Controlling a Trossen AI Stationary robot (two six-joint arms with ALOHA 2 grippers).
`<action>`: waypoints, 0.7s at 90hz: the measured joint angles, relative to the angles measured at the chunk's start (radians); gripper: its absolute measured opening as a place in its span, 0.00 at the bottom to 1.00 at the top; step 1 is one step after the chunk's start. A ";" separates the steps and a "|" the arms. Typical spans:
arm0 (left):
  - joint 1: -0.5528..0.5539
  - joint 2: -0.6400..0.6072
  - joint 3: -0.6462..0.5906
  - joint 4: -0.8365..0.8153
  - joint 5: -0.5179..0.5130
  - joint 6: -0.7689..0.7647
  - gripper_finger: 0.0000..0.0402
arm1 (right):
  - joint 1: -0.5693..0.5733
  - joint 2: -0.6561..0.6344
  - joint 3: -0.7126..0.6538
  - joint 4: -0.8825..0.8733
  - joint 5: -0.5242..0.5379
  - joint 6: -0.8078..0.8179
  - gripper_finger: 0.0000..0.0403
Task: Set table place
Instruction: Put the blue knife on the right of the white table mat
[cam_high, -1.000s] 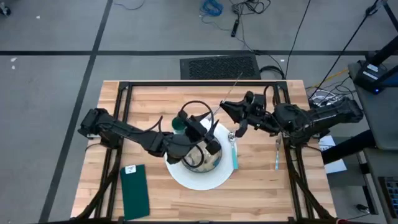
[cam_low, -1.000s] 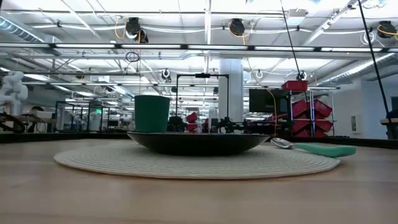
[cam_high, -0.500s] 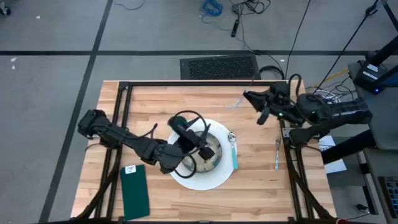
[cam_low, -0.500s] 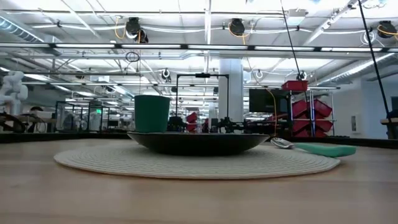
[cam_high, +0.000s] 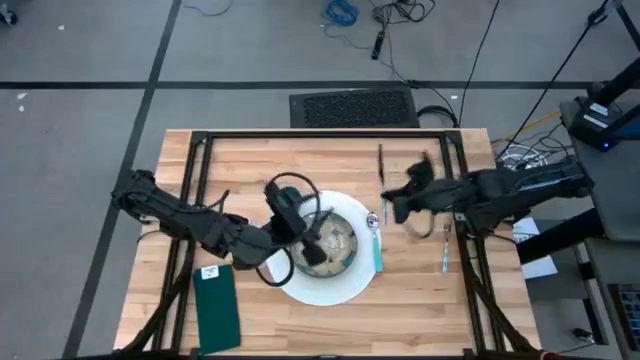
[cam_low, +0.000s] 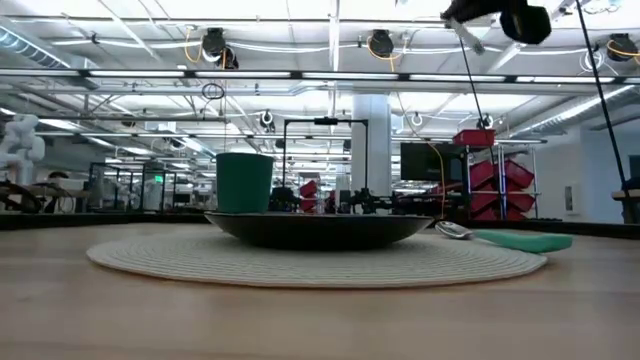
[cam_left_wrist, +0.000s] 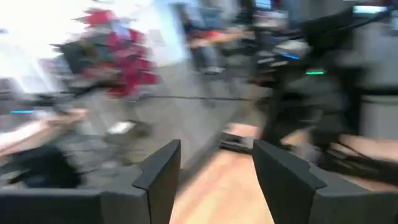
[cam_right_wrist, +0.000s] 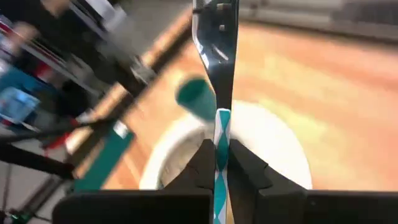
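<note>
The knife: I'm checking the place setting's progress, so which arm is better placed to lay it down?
The right. Its gripper is shut on the knife, above the table beside the placemat. The left gripper is open and empty.

**No writing that can be read**

From where I stand, I cannot read any word, number or brand in these views. A small white label (cam_high: 210, 272) sits on the dark green napkin (cam_high: 217, 308) on the bench (cam_high: 250, 160), but its print is too small to make out. In the room behind, lit screens and a small green sign (cam_low: 157, 180) show only as coloured patches.
</note>
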 joint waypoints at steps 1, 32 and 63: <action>0.004 -0.002 0.000 -0.021 0.022 -0.025 0.46 | 0.001 0.011 0.000 -0.002 -0.005 0.011 0.00; 0.007 0.006 -0.048 -0.359 0.130 -0.330 0.46 | -0.008 0.288 0.000 -0.057 -0.187 0.322 0.00; -0.025 0.005 -0.119 -0.354 0.113 -0.383 0.46 | -0.007 0.444 0.000 -0.056 -0.369 0.457 0.00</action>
